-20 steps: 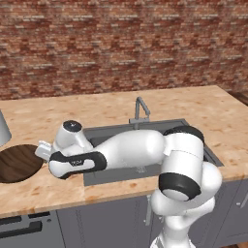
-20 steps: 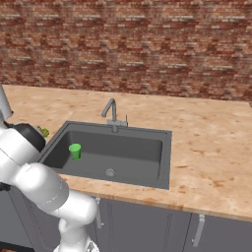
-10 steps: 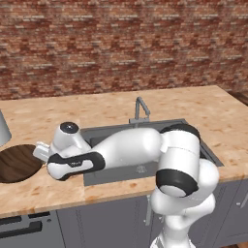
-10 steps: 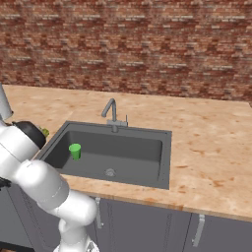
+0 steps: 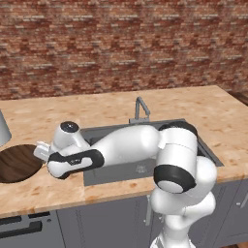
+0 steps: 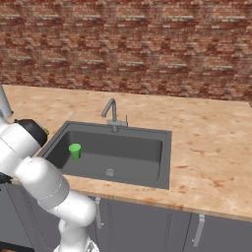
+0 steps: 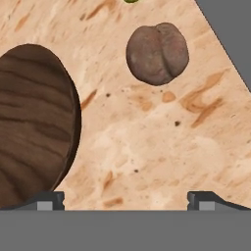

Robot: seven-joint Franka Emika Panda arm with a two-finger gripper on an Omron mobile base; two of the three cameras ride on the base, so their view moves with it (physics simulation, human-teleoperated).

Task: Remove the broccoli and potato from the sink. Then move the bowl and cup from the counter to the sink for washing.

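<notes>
The dark wood-grain bowl (image 5: 17, 163) (image 7: 34, 122) lies on the beige counter (image 5: 111, 104), left of the sink (image 6: 165, 157). My gripper (image 5: 39, 151) (image 7: 126, 198) hovers open at the bowl's right rim, over bare counter, with nothing between its fingers. One fingertip (image 7: 49, 200) sits over the bowl's edge. The brown potato (image 7: 157, 53) rests on the counter ahead of the gripper, near the sink's corner. A sliver of the yellow-green broccoli (image 7: 130, 1) (image 6: 46, 132) shows beyond it. The green cup (image 6: 75, 151) stands upright inside the sink, at its left.
A grey faucet (image 6: 112, 112) rises behind the basin and a round drain (image 6: 110, 172) marks its floor. A tall pale vessel (image 5: 2, 128) stands at the far left of the counter. The brick wall (image 5: 121, 43) closes off the back.
The hand has crept a little further left and down toward the bowl's rim. The jaws have stayed open and nothing else has moved.
</notes>
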